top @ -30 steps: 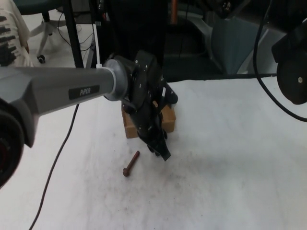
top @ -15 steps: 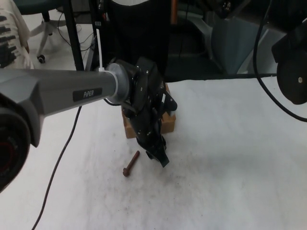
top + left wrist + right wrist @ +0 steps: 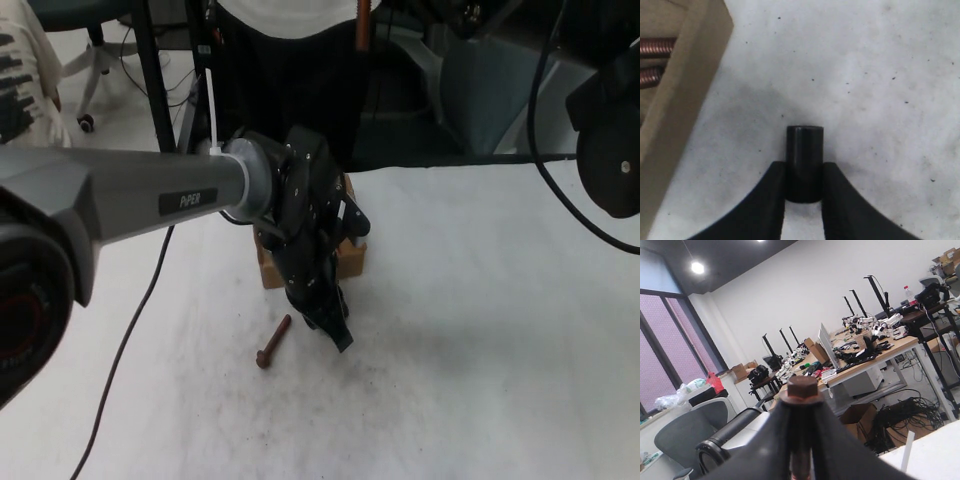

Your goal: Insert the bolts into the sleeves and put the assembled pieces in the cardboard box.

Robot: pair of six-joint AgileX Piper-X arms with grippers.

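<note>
My left gripper points down at the white bench just in front of the cardboard box. In the left wrist view the left gripper is shut on a short black sleeve, held just above the white surface. The box's wall stands beside it, and copper threaded bolts lie inside. A loose copper bolt lies on the bench, a little to the left of the left gripper. My right gripper is shut on a bolt, head away from the wrist, raised toward the room.
The left arm's grey link crosses the bench from the left. A black cable trails over the left of the bench. Part of a black arm hangs at the right edge. Open white bench spreads right and front.
The left gripper with the sleeve has dropped slightly toward the bench in front of the box. The loose bolt has not moved.
</note>
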